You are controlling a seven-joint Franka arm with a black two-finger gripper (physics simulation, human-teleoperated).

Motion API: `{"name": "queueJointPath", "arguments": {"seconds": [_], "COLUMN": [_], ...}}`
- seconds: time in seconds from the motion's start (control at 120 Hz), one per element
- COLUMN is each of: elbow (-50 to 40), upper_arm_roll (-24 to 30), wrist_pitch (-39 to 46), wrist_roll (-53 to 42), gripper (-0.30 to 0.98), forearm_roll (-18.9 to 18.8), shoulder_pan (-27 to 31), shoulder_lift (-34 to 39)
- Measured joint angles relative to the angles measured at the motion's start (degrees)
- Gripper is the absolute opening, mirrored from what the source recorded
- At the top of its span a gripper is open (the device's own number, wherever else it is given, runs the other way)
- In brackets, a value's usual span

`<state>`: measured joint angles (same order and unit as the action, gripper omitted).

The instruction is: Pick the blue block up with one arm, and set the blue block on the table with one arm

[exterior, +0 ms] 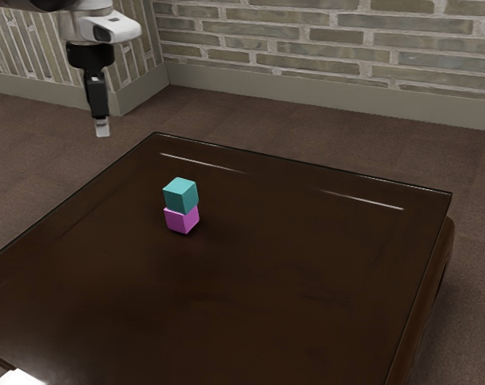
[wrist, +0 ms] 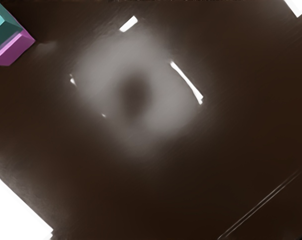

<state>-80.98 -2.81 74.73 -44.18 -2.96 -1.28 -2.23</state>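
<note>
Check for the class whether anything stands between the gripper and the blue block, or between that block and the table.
Nothing visible stands between the gripper and the blue block. The purple block, directly underneath, separates it from the table.

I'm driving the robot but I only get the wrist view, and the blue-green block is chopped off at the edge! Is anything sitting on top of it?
Observer: No, the top of the blue-green block is bare.
Operator: Cool! And where's my robot hand?
Observer: In the exterior view, the gripper hangs in the air toward the upper left, clear of the blocks.
Operator: What's in the room past the table?
Observer: A brick wall stands behind it.
</note>
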Motion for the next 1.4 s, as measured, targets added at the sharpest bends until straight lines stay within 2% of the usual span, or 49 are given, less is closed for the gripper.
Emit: {"name": "queueJointPath", "arguments": {"seconds": [0.167,0.217,0.267,0.367,0.45,0.5,0.55,0.6,0.683,0.8,0.917,0.958,1.05,1.158,1.283,1.4], "elbow": [1.5,7.2,8.0,-9.6,-25.7,-29.5,-27.7,-21.6,-6.7,5.0,16.9,20.3,22.7,23.0,20.9,17.8], "upper_arm_roll": [0.0,0.8,3.6,8.6,10.3,9.6,8.1,7.5,7.0,6.7,6.7,6.7,7.1,7.4,7.7,10.1], "wrist_pitch": [-0.1,-1.0,-2.8,-4.0,1.1,4.1,6.5,8.4,11.1,16.8,21.5,23.0,25.4,27.0,27.1,26.9], "wrist_roll": [-2.2,-1.7,2.1,13.6,22.4,26.7,30.1,33.1,37.0,40.6,42.6,43.1,44.2,45.3,46.5,47.3], "gripper": [0.68,0.68,0.68,0.68,0.69,0.69,0.69,0.69,0.69,0.68,0.69,0.69,0.69,0.69,0.69,0.69], "forearm_roll": [0.2,0.2,0.0,-1.9,-2.4,-2.6,-2.5,-2.6,-2.6,-2.5,-2.5,-1.3,2.1,3.9,4.3,2.1], "shoulder_pan": [0.7,1.3,2.5,1.4,4.7,6.3,7.5,8.0,10.6,19.5,21.0,21.0,19.7,17.4,15.6,15.1], "shoulder_lift": [0.3,5.6,12.0,24.2,24.8,22.9,18.7,11.8,-2.7,-18.2,-31.8,-35.9,-38.6,-38.9,-37.3,-36.7]}}
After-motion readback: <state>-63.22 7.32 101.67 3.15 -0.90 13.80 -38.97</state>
